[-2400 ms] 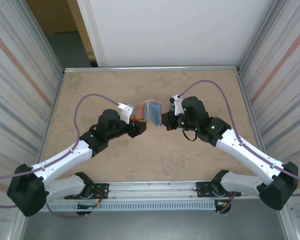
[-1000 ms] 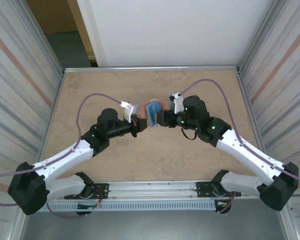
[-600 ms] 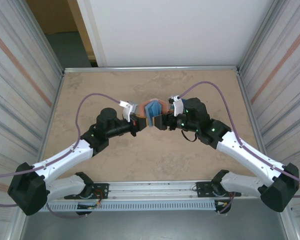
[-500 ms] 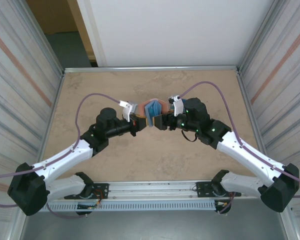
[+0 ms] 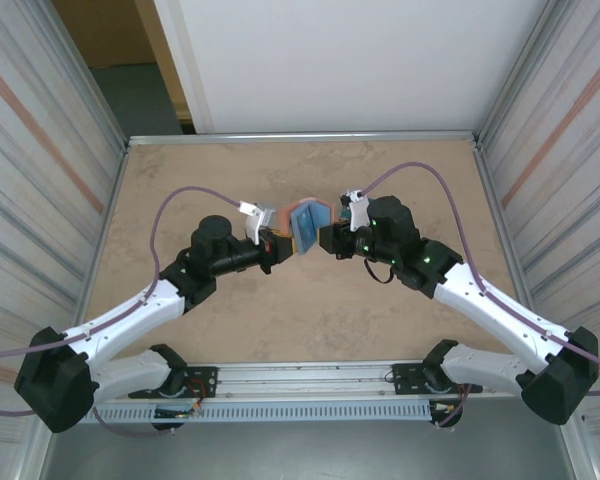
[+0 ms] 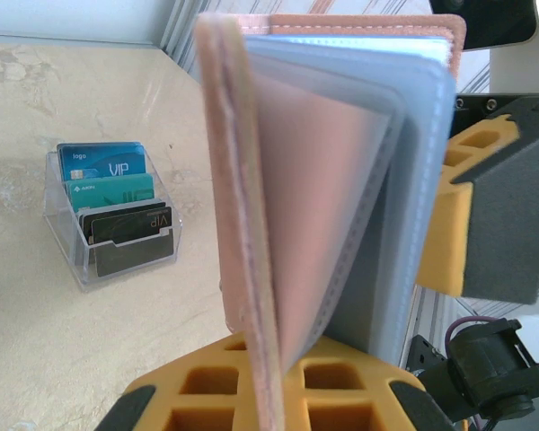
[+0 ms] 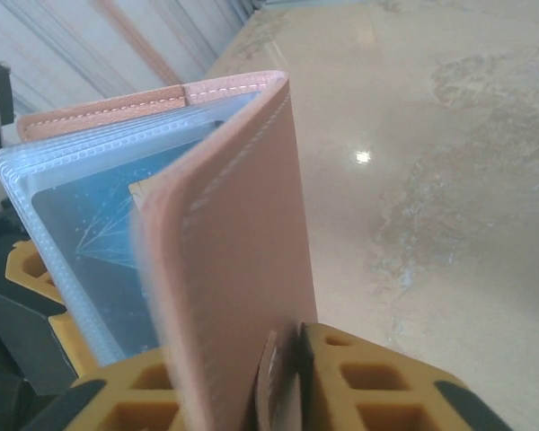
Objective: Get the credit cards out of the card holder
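Left wrist: upright card holder (image 6: 242, 224)

Salmon card holder (image 7: 234, 269): leather-like cover, matt, pale stitched edge. Its inner sleeves (image 6: 404, 162): clear soft plastic, slightly frosted. Yellow left end effector fingers (image 6: 395, 386): matt moulded plastic. Beige worktop (image 7: 449, 180): glossy, marble-look. Small card box (image 6: 66, 233): clear hard plastic.

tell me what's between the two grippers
The open card holder, sleeves fanned, spans the gap from left gripper to right gripper, seen in the top view.
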You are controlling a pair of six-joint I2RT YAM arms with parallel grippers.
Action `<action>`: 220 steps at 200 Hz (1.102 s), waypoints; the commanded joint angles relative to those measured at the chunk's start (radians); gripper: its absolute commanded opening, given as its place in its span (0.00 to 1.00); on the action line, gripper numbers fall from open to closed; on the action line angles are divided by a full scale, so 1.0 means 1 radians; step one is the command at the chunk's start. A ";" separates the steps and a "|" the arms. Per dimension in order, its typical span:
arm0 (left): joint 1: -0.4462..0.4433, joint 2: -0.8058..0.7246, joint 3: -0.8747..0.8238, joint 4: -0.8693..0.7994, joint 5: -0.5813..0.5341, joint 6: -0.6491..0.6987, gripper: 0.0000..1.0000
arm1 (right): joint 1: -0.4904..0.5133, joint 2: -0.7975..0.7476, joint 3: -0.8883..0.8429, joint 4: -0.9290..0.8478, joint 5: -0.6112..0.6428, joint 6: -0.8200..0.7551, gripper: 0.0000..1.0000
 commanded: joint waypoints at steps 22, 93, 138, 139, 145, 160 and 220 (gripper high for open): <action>0.017 -0.031 -0.018 0.044 0.024 -0.014 0.09 | -0.003 -0.062 -0.024 -0.004 0.027 0.003 0.11; 0.025 -0.007 -0.011 0.086 0.084 -0.044 0.50 | -0.009 -0.081 -0.026 -0.012 0.034 0.021 0.00; 0.028 -0.008 -0.018 0.111 0.067 -0.072 0.76 | -0.017 -0.085 -0.021 -0.030 0.057 0.034 0.00; 0.028 -0.008 -0.018 0.112 0.067 -0.072 0.76 | -0.017 -0.084 -0.022 -0.030 0.057 0.034 0.00; 0.028 -0.007 -0.020 0.119 0.067 -0.074 0.77 | -0.019 -0.084 -0.022 -0.031 0.056 0.036 0.00; 0.028 -0.004 -0.019 0.124 0.070 -0.080 0.81 | -0.019 -0.085 -0.022 -0.032 0.055 0.039 0.00; 0.028 0.024 -0.008 0.123 0.079 -0.086 0.83 | -0.018 -0.085 -0.019 -0.022 0.045 0.050 0.00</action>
